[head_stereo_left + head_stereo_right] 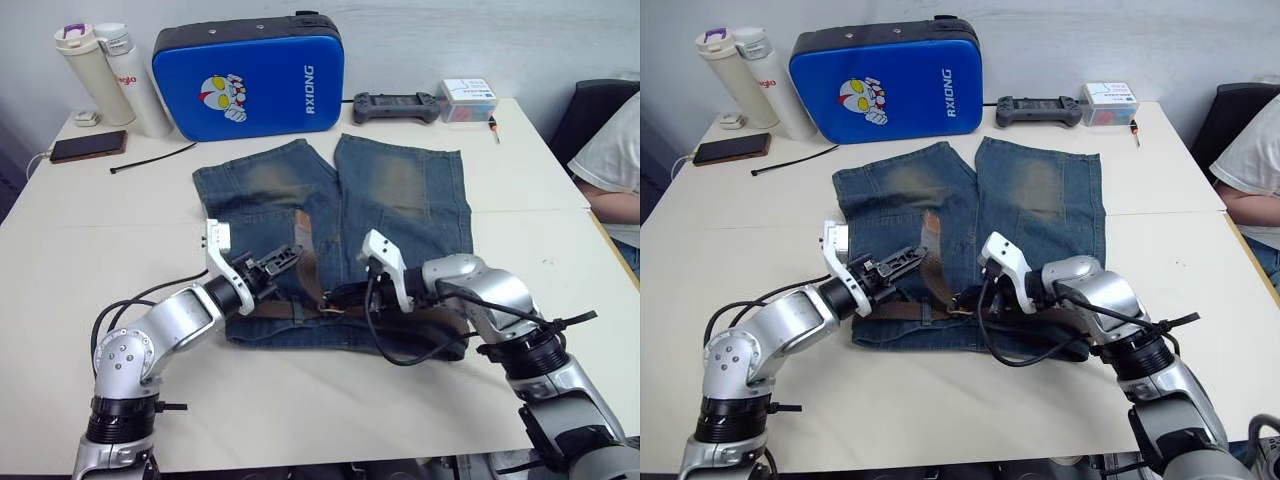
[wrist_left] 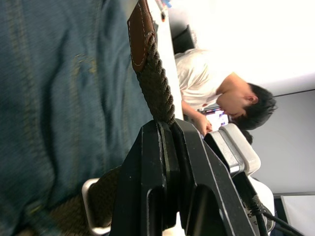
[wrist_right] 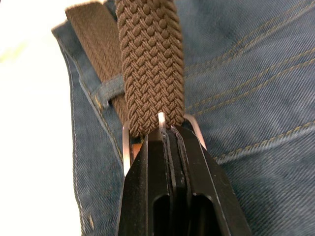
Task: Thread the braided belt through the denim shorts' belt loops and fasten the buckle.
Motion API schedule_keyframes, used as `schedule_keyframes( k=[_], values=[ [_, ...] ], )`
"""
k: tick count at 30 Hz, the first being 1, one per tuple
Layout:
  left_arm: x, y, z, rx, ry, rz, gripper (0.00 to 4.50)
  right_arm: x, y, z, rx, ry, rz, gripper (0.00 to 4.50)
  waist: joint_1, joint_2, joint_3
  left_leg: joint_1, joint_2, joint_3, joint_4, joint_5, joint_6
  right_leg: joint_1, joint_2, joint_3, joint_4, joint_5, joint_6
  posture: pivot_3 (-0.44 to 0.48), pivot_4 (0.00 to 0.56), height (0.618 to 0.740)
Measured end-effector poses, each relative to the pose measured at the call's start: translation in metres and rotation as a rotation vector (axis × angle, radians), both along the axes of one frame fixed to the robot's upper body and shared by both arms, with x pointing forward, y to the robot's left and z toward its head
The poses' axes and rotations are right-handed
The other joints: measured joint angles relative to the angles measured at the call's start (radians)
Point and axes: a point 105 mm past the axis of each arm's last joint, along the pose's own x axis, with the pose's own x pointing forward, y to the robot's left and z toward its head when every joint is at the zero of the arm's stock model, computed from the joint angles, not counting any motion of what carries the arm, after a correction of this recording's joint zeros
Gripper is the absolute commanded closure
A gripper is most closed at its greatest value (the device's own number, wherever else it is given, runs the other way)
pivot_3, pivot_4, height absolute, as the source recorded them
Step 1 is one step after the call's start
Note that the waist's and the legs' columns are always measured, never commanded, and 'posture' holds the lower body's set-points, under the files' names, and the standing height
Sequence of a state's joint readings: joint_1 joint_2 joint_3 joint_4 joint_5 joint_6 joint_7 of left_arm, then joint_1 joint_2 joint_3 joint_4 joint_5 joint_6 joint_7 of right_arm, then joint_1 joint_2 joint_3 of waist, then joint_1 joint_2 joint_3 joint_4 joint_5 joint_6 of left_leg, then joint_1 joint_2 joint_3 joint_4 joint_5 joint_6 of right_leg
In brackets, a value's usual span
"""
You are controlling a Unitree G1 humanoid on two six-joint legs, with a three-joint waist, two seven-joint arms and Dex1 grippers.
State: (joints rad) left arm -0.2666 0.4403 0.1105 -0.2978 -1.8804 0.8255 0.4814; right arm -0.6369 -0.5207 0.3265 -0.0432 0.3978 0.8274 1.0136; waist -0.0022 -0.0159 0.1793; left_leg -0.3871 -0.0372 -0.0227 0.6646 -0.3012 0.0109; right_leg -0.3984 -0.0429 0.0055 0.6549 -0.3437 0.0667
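The denim shorts (image 1: 330,235) are spread flat on the white table (image 1: 100,250), waistband toward the near edge. The braided belt (image 1: 300,290) is laid along that waistband, its tan tip turned up over the left leg. The strap near the tip is clamped in the left gripper (image 1: 283,260). The right gripper (image 3: 167,135) is closed on the buckle (image 3: 189,123), where strap and prong meet. At the far edge, "RXIONG" is read on a closed blue case (image 1: 250,75); two capped bottles (image 1: 115,75) are stood to its left.
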Motion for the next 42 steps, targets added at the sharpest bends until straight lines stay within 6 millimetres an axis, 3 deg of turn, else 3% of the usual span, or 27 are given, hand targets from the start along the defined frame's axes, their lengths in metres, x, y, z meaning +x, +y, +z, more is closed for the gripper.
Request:
schedule_keyframes(
  k=[22, 31, 42],
  values=[
    [0.001, 0.010, 0.005, 0.007, -0.019, 0.015, 4.50, 0.000, 0.011, -0.007, -0.107, -0.137, 0.145, 4.47, -0.008, 0.000, 0.000, 0.002, 0.001, 0.000, -0.001, 0.000, 0.000, 0.001, 0.000, 0.000, 0.000, 0.000, -0.001, 0.000, 0.150, 0.740],
    [0.016, -0.023, 0.017, -0.006, -0.043, -0.085, 4.50, 0.001, 0.025, -0.011, -0.234, -0.174, 0.184, 4.47, -0.025, -0.001, -0.002, 0.020, 0.000, 0.000, -0.011, 0.001, -0.002, 0.015, 0.000, 0.000, -0.004, -0.001, -0.002, 0.000, 0.150, 0.740],
    [0.036, -0.036, 0.013, 0.019, -0.041, -0.156, 4.50, -0.003, 0.022, -0.010, -0.333, -0.296, 0.216, 4.47, -0.014, 0.000, -0.005, 0.024, 0.000, -0.003, -0.014, 0.001, -0.003, 0.022, 0.000, -0.003, -0.010, -0.001, -0.002, 0.000, 0.150, 0.740]
  ],
)
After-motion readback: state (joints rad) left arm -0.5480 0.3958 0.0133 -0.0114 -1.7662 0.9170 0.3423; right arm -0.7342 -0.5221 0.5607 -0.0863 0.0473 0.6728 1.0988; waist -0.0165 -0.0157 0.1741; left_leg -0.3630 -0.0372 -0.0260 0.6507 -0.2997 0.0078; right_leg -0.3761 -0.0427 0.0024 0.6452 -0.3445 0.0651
